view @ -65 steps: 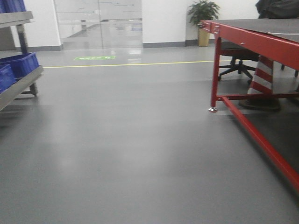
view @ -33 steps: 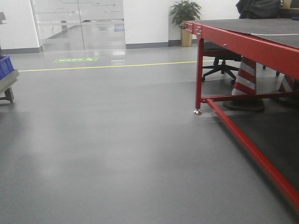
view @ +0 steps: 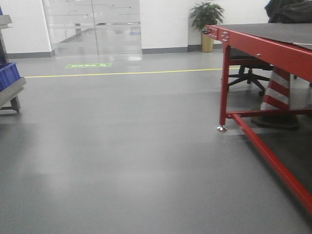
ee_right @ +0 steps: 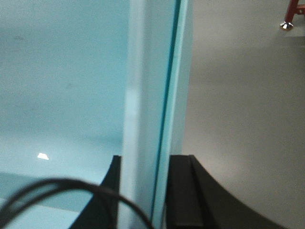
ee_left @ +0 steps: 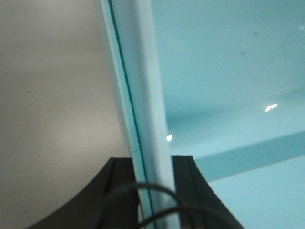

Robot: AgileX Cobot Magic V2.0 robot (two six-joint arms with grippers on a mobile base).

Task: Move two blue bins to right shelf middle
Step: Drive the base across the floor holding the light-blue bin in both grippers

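A pale sky-blue bin fills both wrist views. In the left wrist view my left gripper (ee_left: pixel 151 164) is shut on the bin's thick left rim (ee_left: pixel 138 86), one black finger (ee_left: pixel 125 186) outside and one inside; the bin's smooth inside (ee_left: pixel 228 71) lies to the right. In the right wrist view my right gripper (ee_right: pixel 145 164) is shut on the bin's right rim (ee_right: pixel 152 81), with the bin's inside (ee_right: pixel 62 71) to the left. A thin dark line runs along each rim; I cannot tell whether a second bin is nested there. The right shelf is out of view. No gripper shows in the front view.
A red metal table (view: pixel 263 44) stands at the right, its foot (view: pixel 222 128) on the grey floor. A striped cone (view: pixel 278 92), an office chair (view: pixel 248 73) and a potted plant (view: pixel 207 24) lie beyond. A rack with a dark blue bin (view: pixel 9 75) is at the left edge. A yellow floor line (view: pixel 126 73) crosses ahead.
The front view swung right, then back left: the red table slid left and returned right, and the left rack with its dark blue bins nearly left the frame. The table looks slightly nearer.
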